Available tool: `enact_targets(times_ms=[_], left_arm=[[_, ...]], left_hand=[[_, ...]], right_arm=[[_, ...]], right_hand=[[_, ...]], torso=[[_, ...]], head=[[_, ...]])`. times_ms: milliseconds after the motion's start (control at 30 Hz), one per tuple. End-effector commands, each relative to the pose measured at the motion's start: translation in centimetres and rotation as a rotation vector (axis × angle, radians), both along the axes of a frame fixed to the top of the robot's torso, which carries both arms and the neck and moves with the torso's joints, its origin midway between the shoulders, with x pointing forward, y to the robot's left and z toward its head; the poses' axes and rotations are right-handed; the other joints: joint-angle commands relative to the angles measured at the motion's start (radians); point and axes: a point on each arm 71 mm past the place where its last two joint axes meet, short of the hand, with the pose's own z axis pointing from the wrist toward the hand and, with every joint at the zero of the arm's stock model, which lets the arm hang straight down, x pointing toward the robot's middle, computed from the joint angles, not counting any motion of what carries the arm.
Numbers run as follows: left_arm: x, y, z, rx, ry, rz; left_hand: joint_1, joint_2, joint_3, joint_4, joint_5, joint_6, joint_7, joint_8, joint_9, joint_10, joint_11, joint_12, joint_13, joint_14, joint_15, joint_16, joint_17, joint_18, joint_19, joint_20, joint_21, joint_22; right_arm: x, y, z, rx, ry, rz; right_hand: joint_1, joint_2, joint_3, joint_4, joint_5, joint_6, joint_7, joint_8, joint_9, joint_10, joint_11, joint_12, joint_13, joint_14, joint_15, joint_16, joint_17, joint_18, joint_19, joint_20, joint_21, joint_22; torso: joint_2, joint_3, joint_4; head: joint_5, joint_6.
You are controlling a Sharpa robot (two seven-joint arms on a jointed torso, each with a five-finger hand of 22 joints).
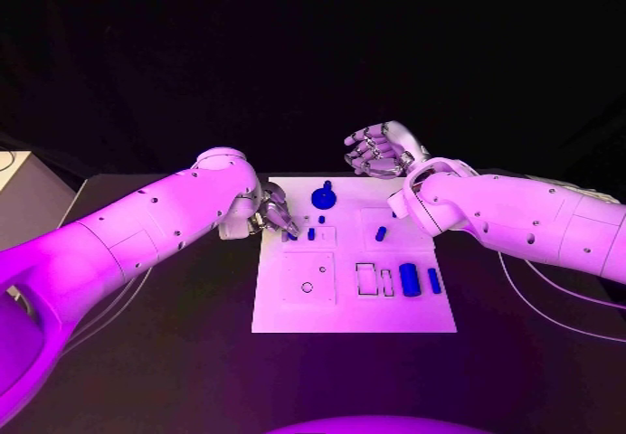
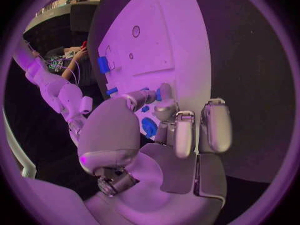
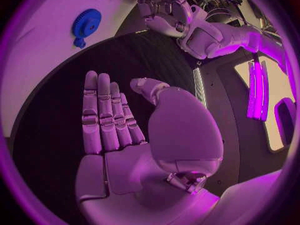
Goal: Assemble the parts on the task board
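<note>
The white task board (image 1: 352, 312) lies mid-table. A blue gear (image 1: 324, 197) (image 3: 86, 22) (image 2: 149, 126) stands near its far edge. My left hand (image 1: 274, 212) (image 2: 159, 115) (image 3: 164, 10) reaches over the board's far left part, fingertips down at two small blue pegs (image 1: 289, 237) (image 1: 310, 233) (image 2: 159, 92). Whether it pinches one I cannot tell. My right hand (image 1: 378, 149) (image 3: 122, 120) hovers beyond the board's far edge, fingers straight and side by side, thumb apart, holding nothing.
On the board's right part lie a small blue piece (image 1: 381, 233), a thick blue cylinder (image 1: 410, 278) (image 2: 103, 64) and a slim blue bar (image 1: 434, 280). A square block with a round hole (image 1: 309, 278) sits near the left. Black table (image 1: 156, 362) surrounds the board.
</note>
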Motion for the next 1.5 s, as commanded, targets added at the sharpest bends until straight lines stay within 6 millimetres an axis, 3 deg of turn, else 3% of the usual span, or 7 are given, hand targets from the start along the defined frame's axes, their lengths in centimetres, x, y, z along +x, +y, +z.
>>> enact_targets(times_ms=[33, 767, 1033, 1267, 1500], left_arm=[[-0.34, -0.28, -0.72, 0.01, 0.027, -0.019], [-0.32, -0.53, -1.4, -0.006, 0.022, 0.025], [-0.01, -0.21, -1.27, -0.019, -0.009, 0.068], [0.03, 0.08, -1.3, -0.015, -0.008, 0.075], [0.01, 0.29, -1.32, -0.01, -0.005, 0.077]], left_hand=[[0.007, 0.004, 0.171, -0.175, 0.004, 0.001, -0.006, -0.007, -0.001, -0.002, -0.004, -0.003, -0.002, 0.104, -0.004, 0.004, 0.263, -0.007, 0.001, 0.0, -0.001, 0.056], [-0.006, 0.013, 0.155, -0.158, 0.001, -0.002, -0.004, -0.01, -0.001, -0.002, -0.001, -0.003, 0.0, 0.104, -0.002, 0.004, 0.263, -0.005, -0.006, 0.0, -0.009, 0.047], [-0.033, 0.019, 0.061, -0.11, -0.023, -0.022, -0.005, -0.01, 0.007, -0.02, 0.0, -0.013, -0.017, 0.1, -0.001, -0.002, 0.252, 0.0, -0.019, 0.002, -0.027, 0.031], [-0.053, -0.001, -0.042, -0.059, -0.034, -0.031, -0.007, -0.011, 0.009, -0.037, -0.001, -0.018, -0.033, 0.099, -0.002, -0.004, 0.247, 0.002, -0.023, 0.002, -0.036, 0.023], [-0.055, -0.006, -0.089, -0.032, -0.042, -0.025, -0.009, -0.013, 0.007, -0.038, -0.002, -0.012, -0.027, 0.1, -0.003, -0.002, 0.251, 0.002, -0.022, 0.0, -0.036, 0.024]], right_arm=[[-0.06, 0.3, 0.06, 0.0, -0.004, 0.02], [-0.08, 0.53, 0.05, 0.003, -0.002, 0.026], [-0.08, 0.51, 0.05, 0.003, -0.001, 0.026], [-0.08, 0.45, 0.04, 0.003, -0.001, 0.025], [-0.08, 0.43, 0.04, 0.004, -0.001, 0.026]], right_hand=[[-0.01, 0.003, -0.008, -0.001, 0.006, 0.0, 0.008, 0.007, 0.0, 0.001, -0.006, -0.005, -0.003, 0.008, 0.002, -0.007, -0.001, 0.004, 0.005, 0.001, -0.006, -0.002], [-0.01, 0.003, -0.008, -0.001, 0.006, 0.0, 0.008, 0.007, 0.0, 0.001, -0.005, -0.005, -0.004, 0.008, 0.002, -0.008, -0.001, 0.004, 0.005, 0.001, -0.007, -0.003], [-0.01, 0.003, -0.008, -0.001, 0.006, 0.0, 0.008, 0.007, 0.0, 0.001, -0.005, -0.005, -0.004, 0.008, 0.002, -0.008, -0.001, 0.004, 0.005, 0.001, -0.007, -0.003], [-0.01, 0.003, -0.008, -0.001, 0.006, 0.0, 0.008, 0.007, 0.0, 0.001, -0.005, -0.005, -0.004, 0.008, 0.002, -0.008, -0.001, 0.004, 0.005, 0.001, -0.007, -0.003], [-0.01, 0.004, -0.008, -0.001, 0.006, 0.0, 0.008, 0.007, 0.0, 0.001, -0.005, -0.006, -0.007, 0.009, 0.002, -0.01, -0.002, 0.004, 0.006, 0.001, -0.008, -0.006]], torso=[[0.0, 0.0004, -0.0003], [-0.002, -0.0006, 0.0011], [-0.002, -0.0013, 0.0009], [-0.002, -0.0015, 0.0011], [-0.002, -0.0012, 0.0009]], head=[[-0.001, -0.002], [-0.005, -0.005], [-0.005, -0.003], [-0.005, -0.003], [-0.005, -0.002]])
